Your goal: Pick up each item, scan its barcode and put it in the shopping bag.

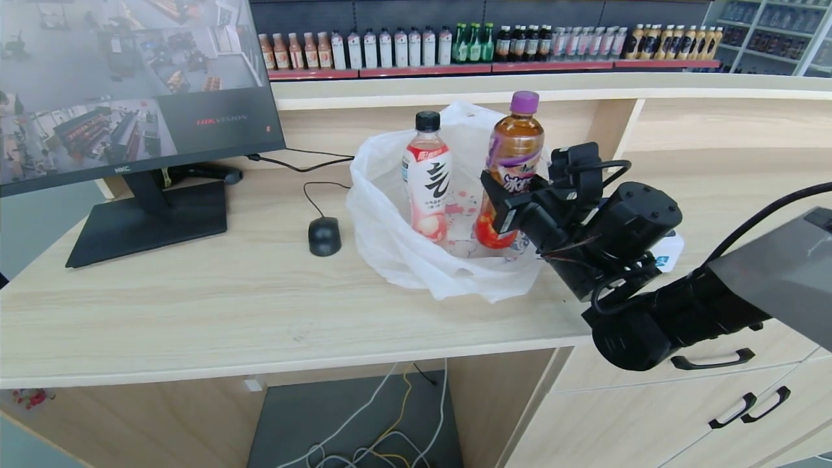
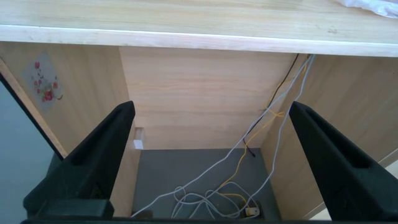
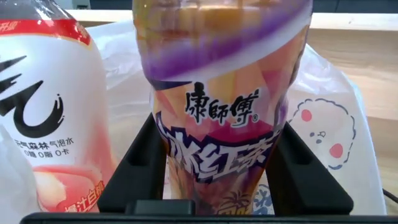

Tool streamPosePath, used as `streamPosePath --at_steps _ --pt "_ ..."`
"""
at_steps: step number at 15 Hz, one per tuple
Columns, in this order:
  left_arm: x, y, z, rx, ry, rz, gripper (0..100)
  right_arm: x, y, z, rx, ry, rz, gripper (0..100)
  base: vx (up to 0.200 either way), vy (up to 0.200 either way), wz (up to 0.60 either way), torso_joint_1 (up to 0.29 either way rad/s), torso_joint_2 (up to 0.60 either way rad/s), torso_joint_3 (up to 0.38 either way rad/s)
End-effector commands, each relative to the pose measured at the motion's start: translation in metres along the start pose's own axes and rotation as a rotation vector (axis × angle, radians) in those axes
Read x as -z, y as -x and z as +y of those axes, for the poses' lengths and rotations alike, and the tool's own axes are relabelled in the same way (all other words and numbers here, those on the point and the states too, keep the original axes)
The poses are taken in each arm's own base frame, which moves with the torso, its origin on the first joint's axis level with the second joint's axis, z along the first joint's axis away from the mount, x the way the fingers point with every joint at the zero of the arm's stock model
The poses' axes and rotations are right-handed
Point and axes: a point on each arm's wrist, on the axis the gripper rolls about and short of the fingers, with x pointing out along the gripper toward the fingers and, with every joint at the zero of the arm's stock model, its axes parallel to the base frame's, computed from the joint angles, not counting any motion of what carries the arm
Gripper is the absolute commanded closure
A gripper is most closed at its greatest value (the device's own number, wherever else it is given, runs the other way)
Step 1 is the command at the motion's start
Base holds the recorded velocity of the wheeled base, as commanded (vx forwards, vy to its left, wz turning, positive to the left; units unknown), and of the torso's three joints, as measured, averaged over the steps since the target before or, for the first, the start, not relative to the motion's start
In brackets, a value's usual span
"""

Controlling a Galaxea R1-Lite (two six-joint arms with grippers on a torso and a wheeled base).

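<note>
From the head view, the right gripper (image 1: 504, 208) is clamped on the purple-capped bottle (image 1: 517, 156), which stands upright inside the white shopping bag (image 1: 390, 240) on the counter (image 1: 227, 305), just beside a pink bottle (image 1: 427, 188); a mouse (image 1: 324, 236) lies near the bag. The left wrist view has the left gripper (image 2: 211, 162) spread wide and empty below the counter's edge, facing loose cables (image 2: 249, 168). In the right wrist view, black fingers (image 3: 140, 162) press both sides of the bottle's label.

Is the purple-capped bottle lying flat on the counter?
No, the purple-capped bottle is upright in the shopping bag, beside the pink bottle.
</note>
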Motion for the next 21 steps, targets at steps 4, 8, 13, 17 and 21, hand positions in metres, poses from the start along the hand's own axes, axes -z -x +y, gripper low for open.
streamPosePath --at_steps 4,8,13,17,21 --pt "0.0 0.0 0.0 -0.001 0.0 -0.001 0 0.021 -0.002 0.003 -0.005 0.007 0.04 100 0.0 0.0 0.0 0.0 0.0 0.0" --pt "0.0 0.0 0.0 -0.001 0.0 -0.001 0 0.024 -0.001 0.004 -0.009 0.007 0.047 100 0.0 0.0 0.0 0.0 0.0 0.0" --pt "0.0 0.0 0.0 0.001 0.0 -0.001 0 0.026 0.0 0.005 -0.011 0.005 0.055 100 0.0 0.0 0.0 0.0 0.0 0.0" --pt "0.0 0.0 0.0 -0.001 0.0 -0.001 0 0.021 0.002 0.004 -0.009 0.0 0.051 0 0.0 0.0 0.0 0.0 0.0 0.0" --pt "0.0 0.0 0.0 -0.001 0.0 -0.001 0 0.002 0.01 0.001 -0.002 0.0 0.031 0 0.0 0.0 0.0 0.0 0.0 0.0"
